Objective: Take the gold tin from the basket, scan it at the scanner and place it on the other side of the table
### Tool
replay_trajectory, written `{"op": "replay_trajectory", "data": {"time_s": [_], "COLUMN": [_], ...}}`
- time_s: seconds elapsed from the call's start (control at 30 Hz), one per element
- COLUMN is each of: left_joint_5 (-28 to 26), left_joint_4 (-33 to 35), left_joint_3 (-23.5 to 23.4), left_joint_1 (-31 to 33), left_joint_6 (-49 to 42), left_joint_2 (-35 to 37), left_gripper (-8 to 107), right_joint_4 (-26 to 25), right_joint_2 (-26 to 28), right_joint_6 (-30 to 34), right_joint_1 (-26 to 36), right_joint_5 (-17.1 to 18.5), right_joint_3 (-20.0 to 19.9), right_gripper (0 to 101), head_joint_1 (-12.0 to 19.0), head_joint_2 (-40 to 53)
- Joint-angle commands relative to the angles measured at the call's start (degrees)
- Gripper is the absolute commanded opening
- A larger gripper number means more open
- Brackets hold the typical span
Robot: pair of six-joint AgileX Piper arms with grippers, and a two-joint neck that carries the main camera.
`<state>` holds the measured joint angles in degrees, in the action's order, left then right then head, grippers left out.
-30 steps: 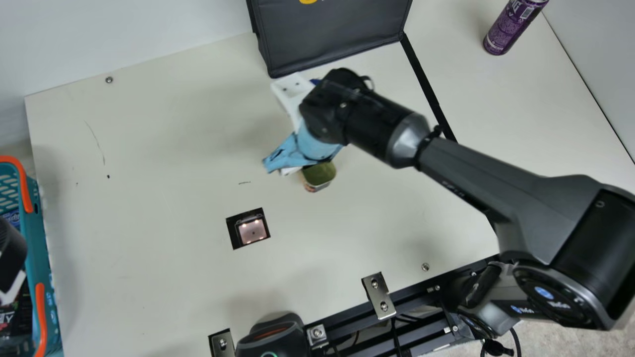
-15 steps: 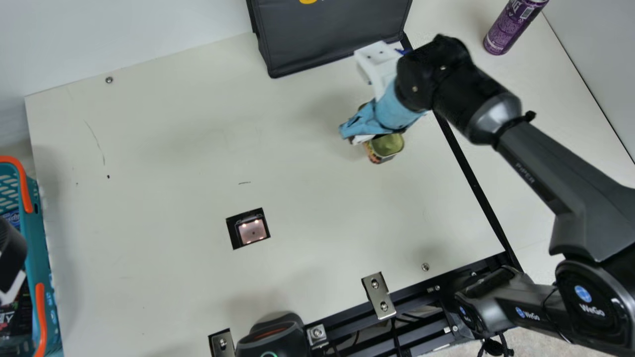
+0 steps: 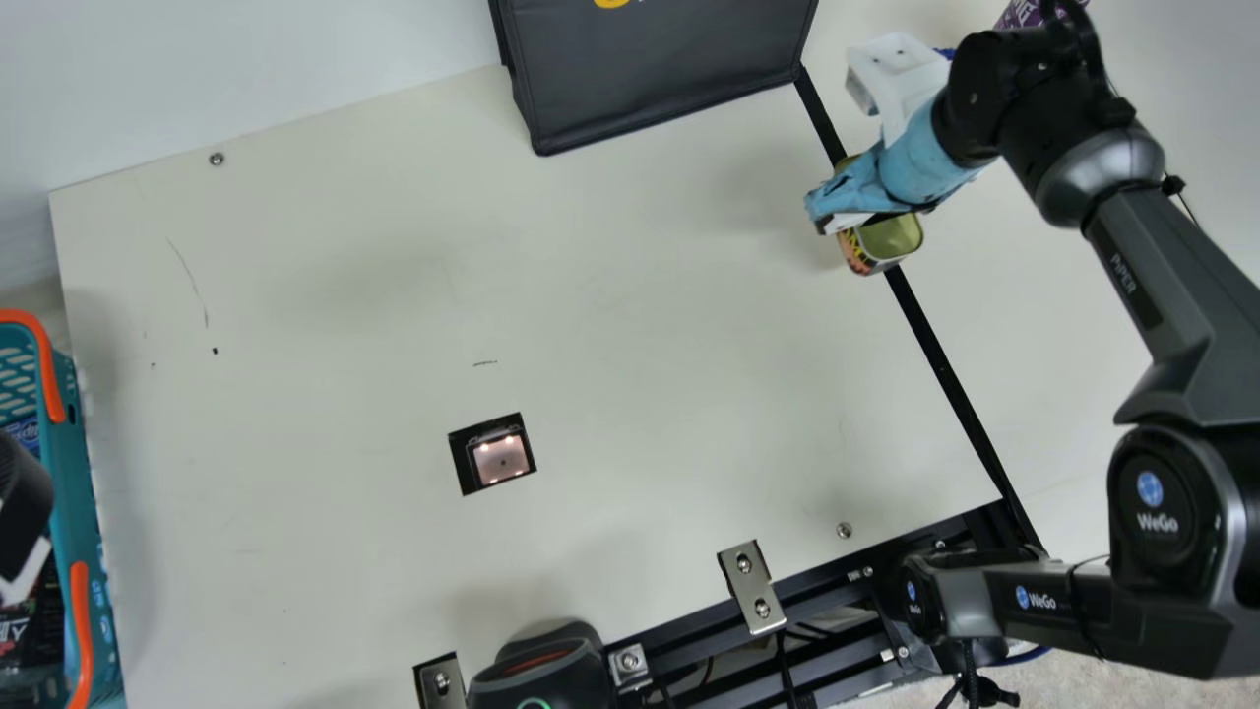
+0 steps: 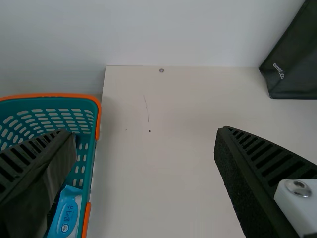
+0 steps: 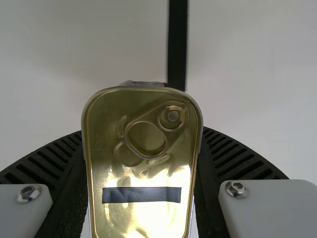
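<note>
At the upper right of the main view my right gripper point(image 3: 858, 202), wrapped in light blue, holds the gold tin point(image 3: 891, 236) above the black strip on the table. In the right wrist view the gold tin point(image 5: 143, 163) sits lid-up between both pads of my right gripper point(image 5: 141, 173), which is shut on it. The scanner point(image 3: 502, 460) lies in the table, left of centre. My left gripper point(image 3: 22, 532) is at the main view's left edge; in the left wrist view my left gripper point(image 4: 143, 168) stands open. The basket point(image 3: 87, 492) is at the far left.
A dark bag point(image 3: 660, 69) stands at the back of the table point(image 3: 325, 295). Partly behind the right arm is a purple can point(image 3: 1022, 14). A handheld scanning device point(image 3: 541, 675) and metal brackets point(image 3: 751, 588) line the front edge. The basket point(image 4: 93, 148) holds several packages.
My right arm has carried the gold tin toward the back right, from the middle of the table to over the black strip. The left arm has stayed still.
</note>
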<state>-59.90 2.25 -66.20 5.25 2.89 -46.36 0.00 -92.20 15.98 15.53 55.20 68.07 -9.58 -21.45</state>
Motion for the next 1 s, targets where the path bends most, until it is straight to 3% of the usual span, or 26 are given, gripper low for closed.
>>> {"op": "replay_trajectory", "data": {"time_s": [0.0, 0.5, 0.97], "left_joint_5": [0.0, 0.0, 0.0], "left_joint_4": [0.0, 0.0, 0.0], "left_joint_3": [0.0, 0.0, 0.0], "left_joint_1": [0.0, 0.0, 0.0], "left_joint_6": [0.0, 0.0, 0.0], "left_joint_2": [0.0, 0.0, 0.0], "left_gripper": [90, 90, 90], "right_joint_4": [-0.1, 0.5, 4.8], "right_joint_2": [-1.1, -12.8, -21.2], "right_joint_6": [2.0, 9.4, 13.4], "right_joint_1": [2.1, 7.2, 9.1], "right_joint_5": [-0.5, -2.7, -0.3], "right_joint_3": [0.8, 11.8, 25.7], "right_gripper": [0, 0, 0], "head_joint_1": [1.7, 1.7, 1.7], "head_joint_2": [-0.1, -0.1, -0.1]}}
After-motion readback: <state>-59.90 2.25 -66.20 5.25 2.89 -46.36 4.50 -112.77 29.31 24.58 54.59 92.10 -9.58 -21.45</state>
